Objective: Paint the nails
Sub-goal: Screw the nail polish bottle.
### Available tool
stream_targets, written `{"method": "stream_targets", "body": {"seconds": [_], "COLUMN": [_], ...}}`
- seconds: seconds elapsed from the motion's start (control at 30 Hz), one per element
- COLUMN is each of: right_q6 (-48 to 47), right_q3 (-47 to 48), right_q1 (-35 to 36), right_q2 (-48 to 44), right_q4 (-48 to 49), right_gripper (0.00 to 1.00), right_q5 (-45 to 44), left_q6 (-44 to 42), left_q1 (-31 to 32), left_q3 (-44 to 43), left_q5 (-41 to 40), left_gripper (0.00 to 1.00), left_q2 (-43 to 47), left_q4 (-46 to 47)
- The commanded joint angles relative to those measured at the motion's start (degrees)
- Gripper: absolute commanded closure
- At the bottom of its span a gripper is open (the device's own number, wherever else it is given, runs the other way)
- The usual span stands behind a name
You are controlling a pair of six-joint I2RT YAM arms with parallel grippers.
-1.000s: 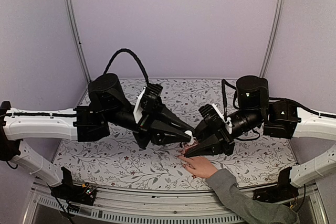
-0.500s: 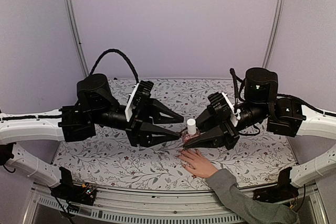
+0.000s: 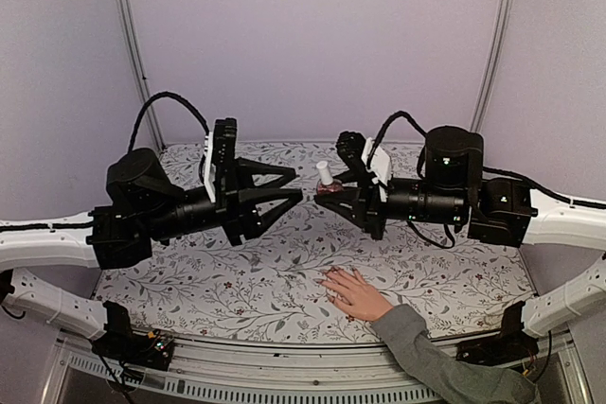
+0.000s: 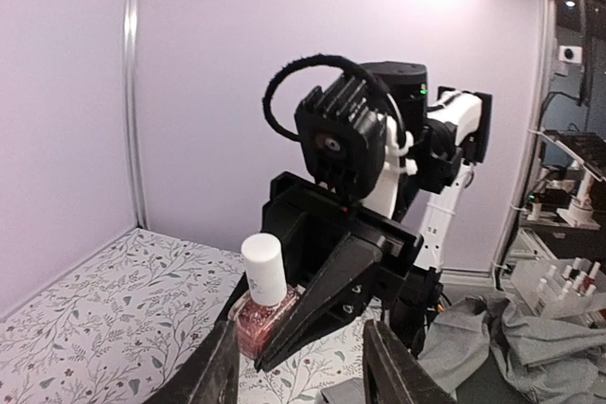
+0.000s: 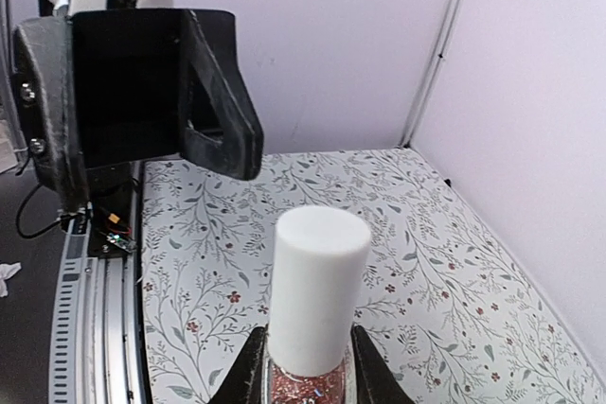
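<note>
- The right claw (image 3: 328, 193) is closed on the pink glass body of the polish bottle (image 3: 326, 180) and holds it upright, raised above the flowered worktop (image 3: 237, 281). The white cap (image 5: 317, 295) is on the bottle.
- The left claw (image 3: 296, 184) stands wide and empty, near the bottle on its left side, pointing at it and not touching it.
- The human hand (image 3: 352, 295) lies flat on the worktop, below the bottle and nearer to the arm bases. The nails (image 3: 326, 281) are at its fingertips, too small to see clearly, and no polish can be made out on them.
- The step in hand seems to be opening the bottle; no painting has begun.
- Next, the left claw probably needs to come around the cap, close on it and turn it while the right claw keeps the glass firm. The cap is small, so the alignment must be exact.
</note>
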State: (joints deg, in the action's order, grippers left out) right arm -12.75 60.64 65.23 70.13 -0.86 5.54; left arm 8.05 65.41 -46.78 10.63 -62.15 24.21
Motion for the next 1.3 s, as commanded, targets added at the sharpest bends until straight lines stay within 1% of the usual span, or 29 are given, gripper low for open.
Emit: {"method": "stream_targets", "body": {"seconds": [0.0, 0.13, 0.33, 0.37, 0.57, 0.8, 0.93, 1.0, 1.1, 1.27], "right_q6": [1.75, 2.37, 2.82, 2.82, 2.82, 2.91, 3.15, 3.64, 4.25, 5.85], "right_q3": [2.14, 2.42, 2.46, 2.44, 2.14, 2.23, 2.51, 2.55, 3.02, 3.48], "right_q1": [0.07, 0.12, 0.07, 0.08, 0.1, 0.11, 0.16, 0.09, 0.07, -0.51], "right_q2": [1.43, 2.18, 2.54, 2.56, 2.08, 1.71, 1.81, 1.61, 1.59, 1.8], "right_q4": [0.86, 0.86, 0.86, -0.35, -0.45, -0.06, 0.03, 0.23, 0.38, 0.34], "right_gripper": [1.0, 1.0, 1.0, 1.0, 1.0, 1.0, 1.0, 1.0, 1.0, 1.0], "right_q5": [-10.99, -12.81, -12.65, -12.55, -11.77, -11.31, -11.67, -11.51, -10.85, -8.27], "left_q6": [2.65, 4.39, 5.72, 5.88, 6.1, 5.93, 5.64, 5.41, 4.76, 2.83], "left_q1": [0.5, 0.83, 1.21, 1.29, 1.3, 1.3, 1.31, 1.3, 1.37, 1.65], "left_q3": [-3.33, -6.14, -9.46, -9.9, -10.8, -11.14, -9.88, -8.89, -7.62, -4.66], "left_q5": [-9.12, -11.73, -14.65, -15.09, -14.23, -12.46, -12.28, -12.22, -11.84, -11.82], "left_gripper": [0.55, 0.55, 0.55, 0.56, 0.59, 0.73, 0.9, 0.95, 1.0, 1.0], "left_q2": [-2.57, -5.94, -10.6, -11.1, -12.91, -14.39, -14.11, -13.82, -13.7, -13.74], "left_q4": [0.29, 0.59, 0.87, 0.85, 1.09, 0.59, 1.2, 1.76, 2.65, 4.86]}}
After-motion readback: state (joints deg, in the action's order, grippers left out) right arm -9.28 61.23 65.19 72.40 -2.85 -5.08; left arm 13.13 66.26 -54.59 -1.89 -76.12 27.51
